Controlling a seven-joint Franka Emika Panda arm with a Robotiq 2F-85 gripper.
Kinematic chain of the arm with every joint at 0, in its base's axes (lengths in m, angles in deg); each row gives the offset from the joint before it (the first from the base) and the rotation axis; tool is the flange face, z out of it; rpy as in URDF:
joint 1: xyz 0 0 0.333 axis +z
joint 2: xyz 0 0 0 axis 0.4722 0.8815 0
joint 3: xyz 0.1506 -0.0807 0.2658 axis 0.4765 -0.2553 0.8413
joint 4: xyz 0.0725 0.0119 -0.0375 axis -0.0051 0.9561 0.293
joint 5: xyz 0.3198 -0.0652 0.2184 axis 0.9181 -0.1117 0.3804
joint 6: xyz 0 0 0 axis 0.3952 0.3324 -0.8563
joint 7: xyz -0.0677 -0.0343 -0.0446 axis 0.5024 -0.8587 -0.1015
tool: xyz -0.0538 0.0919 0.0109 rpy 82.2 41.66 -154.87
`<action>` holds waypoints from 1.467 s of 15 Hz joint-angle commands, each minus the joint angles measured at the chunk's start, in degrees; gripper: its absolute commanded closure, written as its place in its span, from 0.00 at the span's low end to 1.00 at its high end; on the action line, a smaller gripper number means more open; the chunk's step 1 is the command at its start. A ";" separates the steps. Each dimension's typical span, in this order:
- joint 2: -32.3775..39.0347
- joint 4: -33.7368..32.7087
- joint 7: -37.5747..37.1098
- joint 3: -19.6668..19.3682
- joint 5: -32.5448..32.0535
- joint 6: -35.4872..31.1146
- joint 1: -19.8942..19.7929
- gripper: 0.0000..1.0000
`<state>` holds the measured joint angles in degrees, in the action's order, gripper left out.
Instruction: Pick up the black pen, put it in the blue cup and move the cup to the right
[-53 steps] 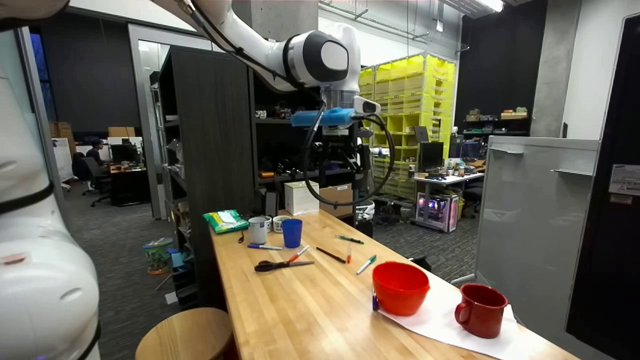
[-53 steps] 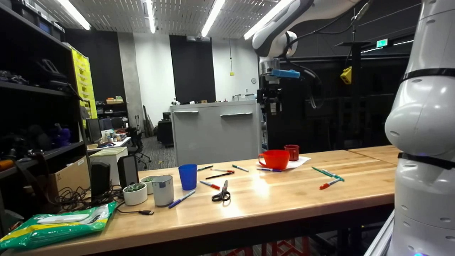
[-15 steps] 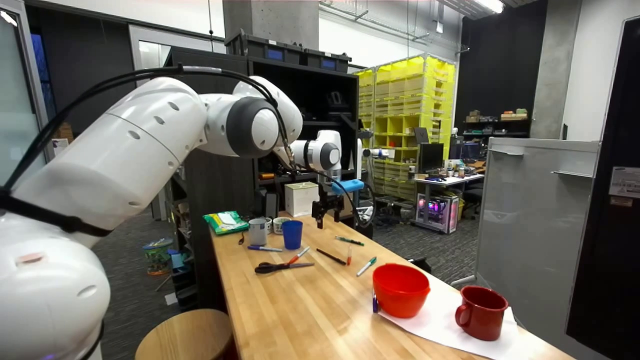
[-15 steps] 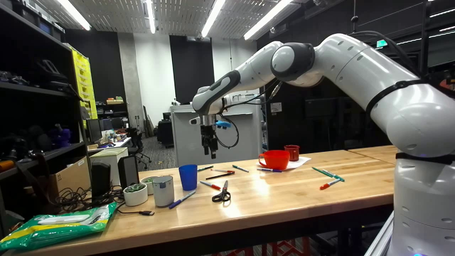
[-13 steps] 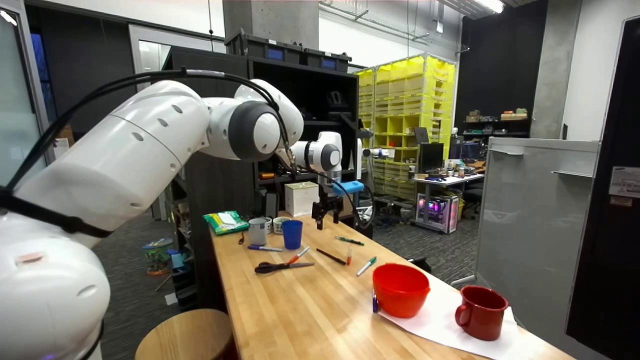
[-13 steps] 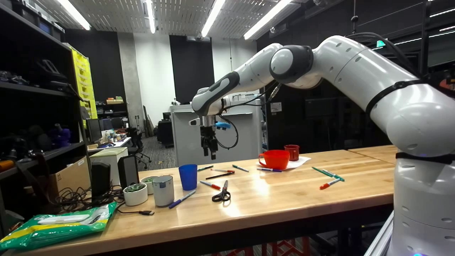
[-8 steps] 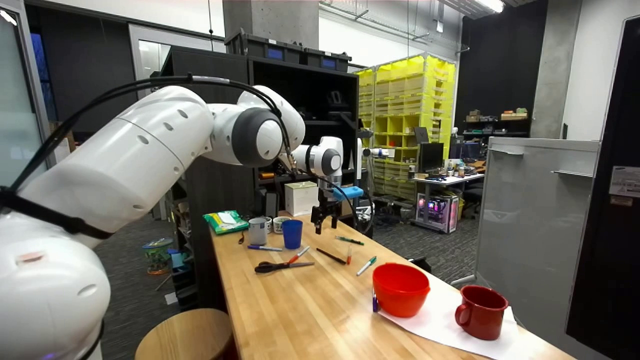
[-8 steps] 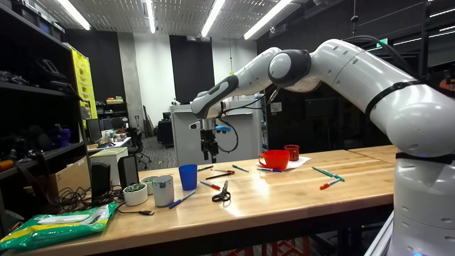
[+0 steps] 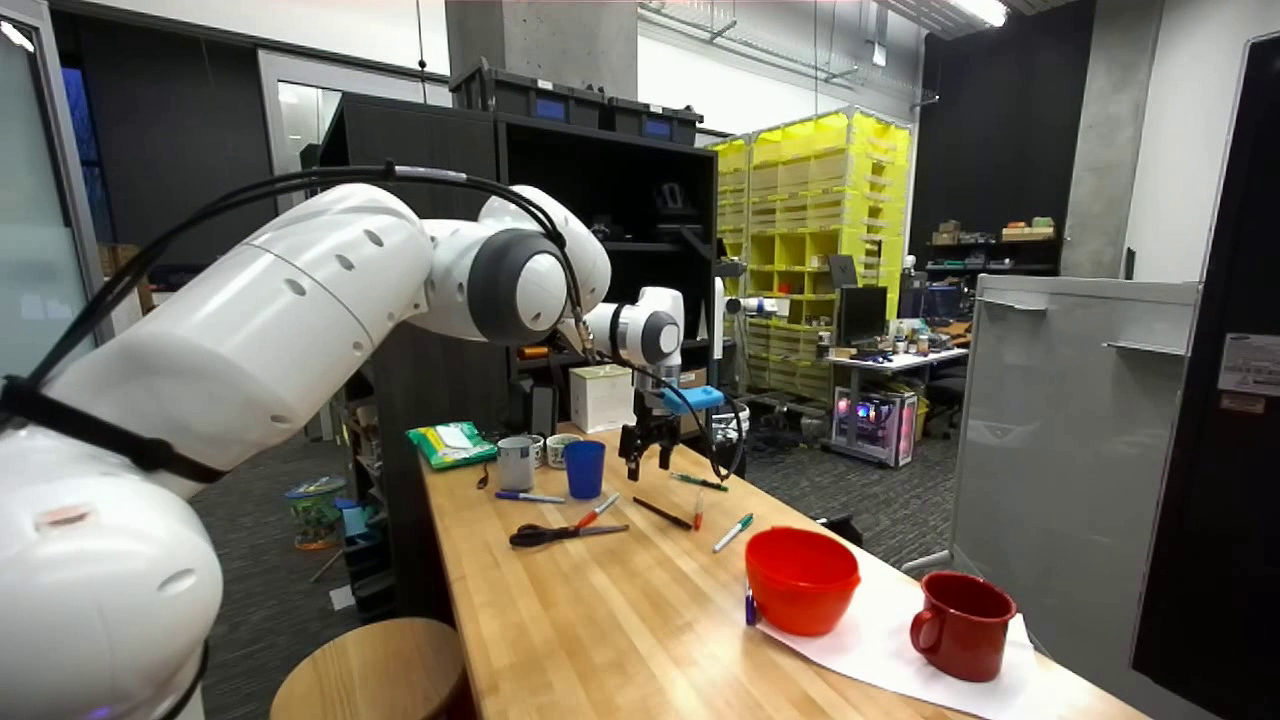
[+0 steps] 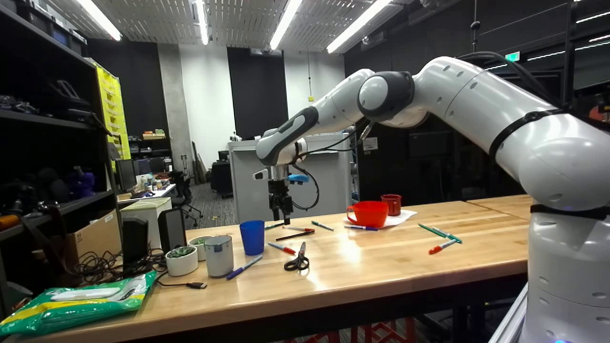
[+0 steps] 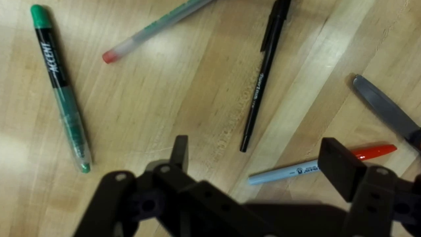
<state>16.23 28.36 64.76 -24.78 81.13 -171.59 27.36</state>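
All three steps look left for you. Over the counter (image 9: pixel 600 630), your claw (image 11: pixel 256 158) hangs spread, gripping nothing. The blue cup (image 9: pixel 585 468) stands lower, off to its side; the black pen (image 11: pixel 263 79) lies ungrasped below the claw, one end towards its gap. A green highlighter (image 11: pixel 65 102), also below, reads "ACCENT"; the pen's smaller print seems to start "Paper", the rest blurred.
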 commanded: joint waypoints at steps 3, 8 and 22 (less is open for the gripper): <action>2.76 -2.49 -0.93 -0.86 -0.36 -0.74 1.28 0.00; 3.83 -2.20 -4.15 -2.15 -1.51 -3.55 2.31 0.00; 6.16 -2.11 -10.46 -2.86 -4.56 -5.21 3.68 0.00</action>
<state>21.26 27.75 55.48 -27.05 77.44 -176.64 30.31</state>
